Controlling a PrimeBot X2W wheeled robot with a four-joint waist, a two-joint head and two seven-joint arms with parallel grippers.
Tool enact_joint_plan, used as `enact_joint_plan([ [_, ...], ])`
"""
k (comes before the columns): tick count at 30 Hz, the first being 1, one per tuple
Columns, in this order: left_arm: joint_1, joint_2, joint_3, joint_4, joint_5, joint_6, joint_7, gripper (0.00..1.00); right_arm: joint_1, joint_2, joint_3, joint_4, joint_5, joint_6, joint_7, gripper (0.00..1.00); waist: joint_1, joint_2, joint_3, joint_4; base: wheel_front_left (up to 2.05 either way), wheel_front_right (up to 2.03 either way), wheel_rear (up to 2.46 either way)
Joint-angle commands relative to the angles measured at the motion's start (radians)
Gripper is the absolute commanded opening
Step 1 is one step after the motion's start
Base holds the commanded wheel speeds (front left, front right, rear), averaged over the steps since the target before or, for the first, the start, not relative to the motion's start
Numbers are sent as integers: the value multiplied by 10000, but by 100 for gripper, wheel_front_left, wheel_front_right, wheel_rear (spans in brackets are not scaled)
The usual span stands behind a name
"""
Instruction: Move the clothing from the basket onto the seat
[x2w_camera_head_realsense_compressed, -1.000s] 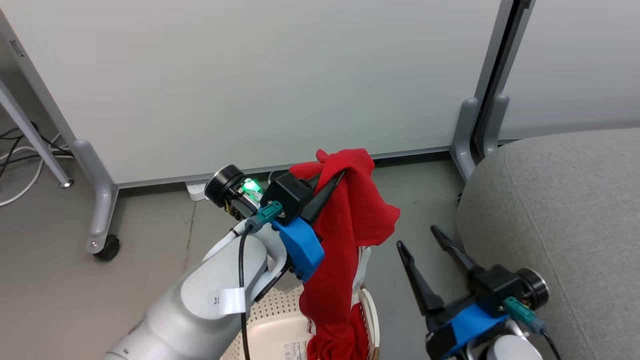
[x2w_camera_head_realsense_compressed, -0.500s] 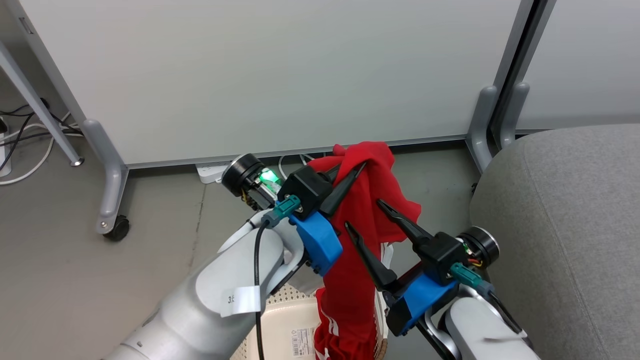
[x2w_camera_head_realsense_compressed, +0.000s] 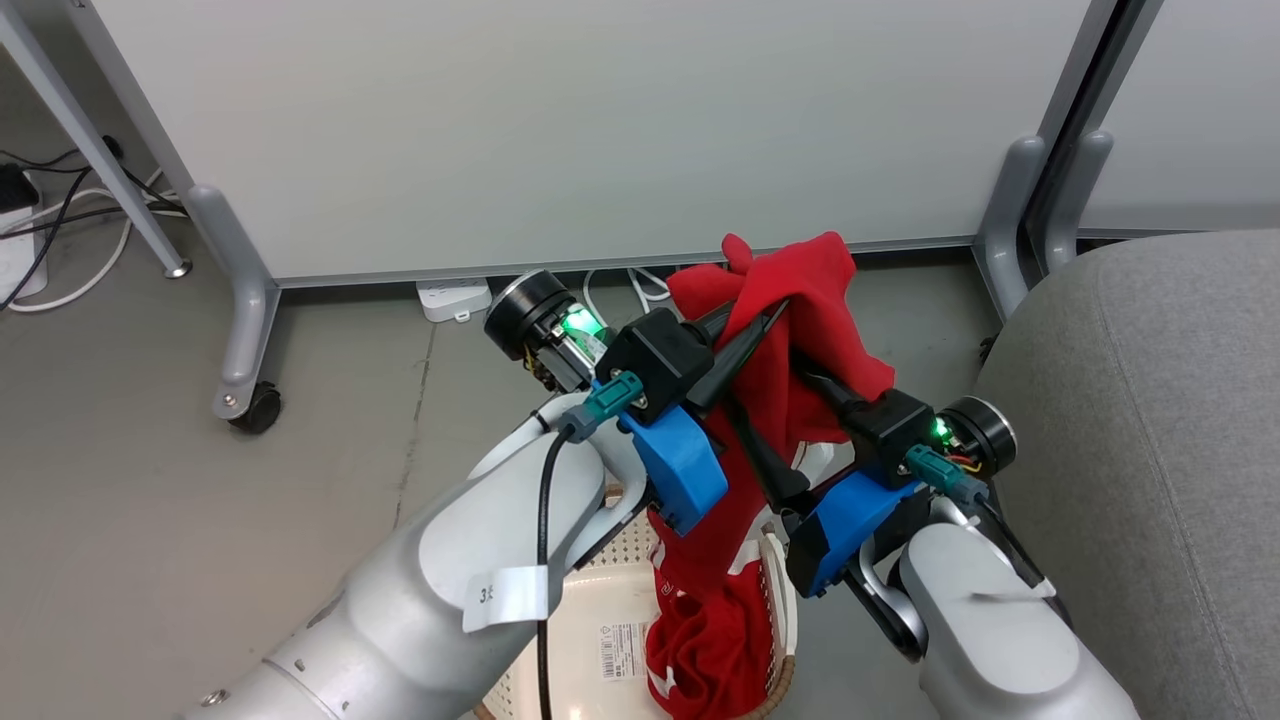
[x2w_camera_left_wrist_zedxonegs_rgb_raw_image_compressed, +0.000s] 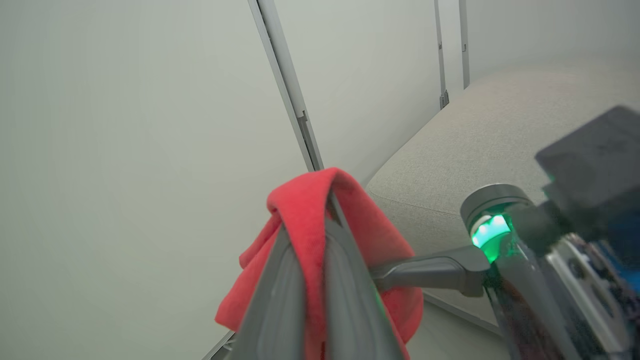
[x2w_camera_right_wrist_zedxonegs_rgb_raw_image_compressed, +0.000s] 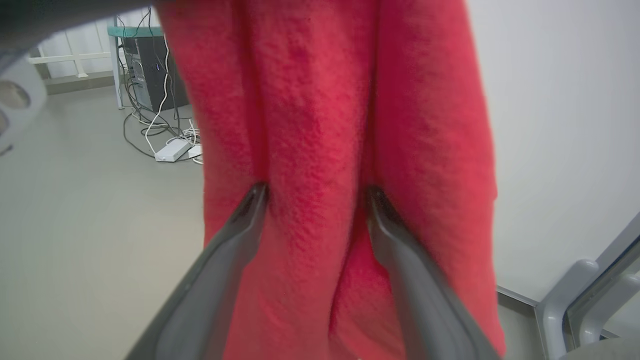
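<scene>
Left pincer (x2w_camera_head_realsense_compressed: 765, 318) clenches the clothing (x2w_camera_head_realsense_compressed: 810, 290) (above the basket (x2w_camera_head_realsense_compressed: 575, 610)); right pincer (x2w_camera_right_wrist_zedxonegs_rgb_raw_image_compressed: 317, 191) straddles it, released.

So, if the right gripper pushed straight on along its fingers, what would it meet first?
The bright red soft fabric garment: a hanging fold sits between the open right gripper's fingers. Behind it is probably the white partition panel, though depth is unclear.

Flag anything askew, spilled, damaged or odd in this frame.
Nothing spilled or damaged. The clothing hangs stretched from the shut left pincer, its lower end in the basket; the open right pincer straddles a fold of it.
</scene>
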Motion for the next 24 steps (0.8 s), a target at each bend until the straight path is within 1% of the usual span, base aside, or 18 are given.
enact_joint_plan([
  [1,-167,-17,6,-65,-24,-63,-53,0,-214,20,7,85,139,1,-33,100,-1,0,27,27,0,0,0],
  [5,-203,-30,-5,-139,-71,-42,-53,0,-386,22,178,267,452,1,-33,100,-1,0,61,50,0,0,0],
  [6,-197,-30,-8,-148,-76,-43,-53,0,-444,23,232,309,502,1,-33,49,-1,0,66,49,0,0,0],
  [7,-199,-27,-12,-151,-73,-43,-51,0,-480,23,305,366,577,1,-35,5,-1,0,68,50,0,0,0],
  [8,-200,-28,-17,-158,-75,-44,-53,0,-511,22,364,397,634,1,-35,0,-1,0,70,50,0,0,0],
  [24,-195,33,93,-136,59,-44,-52,0,-669,25,623,472,669,1,-33,0,-1,0,70,17,0,0,0],
])
